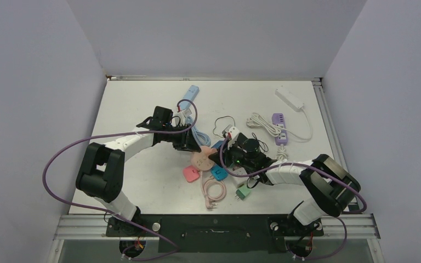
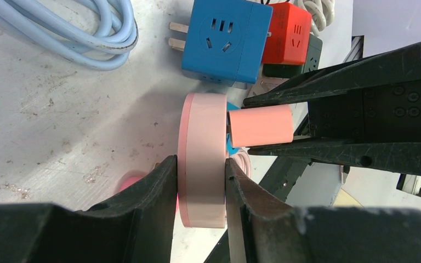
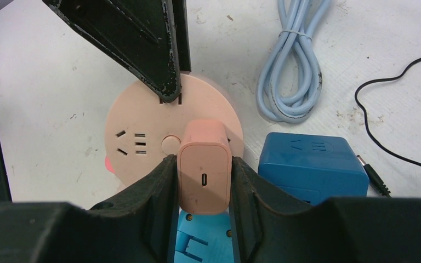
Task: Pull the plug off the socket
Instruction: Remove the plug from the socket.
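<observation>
The socket is a round pale-pink disc, standing on edge above the table. My left gripper is shut on it, one finger on each flat face. A pink block-shaped plug with a small port on its back sticks out of the socket's face. My right gripper is shut on the plug's two sides. In the left wrist view the plug sits close against the socket with only a thin gap showing. From above, both grippers meet at the socket in the middle of the table.
A blue cube adapter and a red one lie just beyond the socket, beside a coiled light-blue cable. A purple power strip and a white one sit at the back right. A pink cable and green plug lie nearer.
</observation>
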`<action>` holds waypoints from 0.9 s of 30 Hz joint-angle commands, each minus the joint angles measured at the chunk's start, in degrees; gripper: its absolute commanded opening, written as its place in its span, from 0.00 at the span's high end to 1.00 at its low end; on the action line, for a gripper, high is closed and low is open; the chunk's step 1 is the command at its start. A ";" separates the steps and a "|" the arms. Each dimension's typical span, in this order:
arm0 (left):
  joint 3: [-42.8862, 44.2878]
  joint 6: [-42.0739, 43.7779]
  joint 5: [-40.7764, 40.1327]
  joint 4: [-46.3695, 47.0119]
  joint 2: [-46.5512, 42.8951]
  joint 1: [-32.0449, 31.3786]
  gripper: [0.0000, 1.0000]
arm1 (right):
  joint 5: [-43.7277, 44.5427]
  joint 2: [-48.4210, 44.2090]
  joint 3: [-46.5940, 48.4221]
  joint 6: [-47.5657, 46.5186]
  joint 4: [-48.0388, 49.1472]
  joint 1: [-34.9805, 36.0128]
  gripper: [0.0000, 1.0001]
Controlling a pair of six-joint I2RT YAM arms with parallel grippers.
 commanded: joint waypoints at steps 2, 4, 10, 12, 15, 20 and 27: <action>1.03 1.55 -5.83 -0.25 -1.45 1.79 1.00 | 3.87 -2.25 0.51 -2.20 2.34 0.99 0.95; 1.11 1.55 -5.91 -0.33 -1.42 1.80 1.00 | 6.54 -2.42 1.13 -3.86 0.61 2.70 0.95; 1.10 1.64 -6.07 -0.40 -1.32 1.79 1.00 | 12.75 -2.24 2.92 -8.29 -3.47 7.56 0.95; 1.12 1.63 -6.08 -0.43 -1.23 1.80 1.00 | 13.22 -2.20 3.08 -8.59 -3.74 7.99 0.95; 1.11 1.63 -5.96 -0.40 -1.19 1.79 1.00 | 12.87 -1.92 3.06 -8.22 -3.55 7.88 0.95; 1.12 1.68 -6.00 -0.43 -1.21 1.80 1.00 | 10.15 -1.70 2.54 -6.64 -2.07 6.74 0.95; 1.10 1.72 -5.83 -0.30 -1.36 1.80 1.00 | -0.10 -0.58 0.39 0.83 4.74 -0.68 0.95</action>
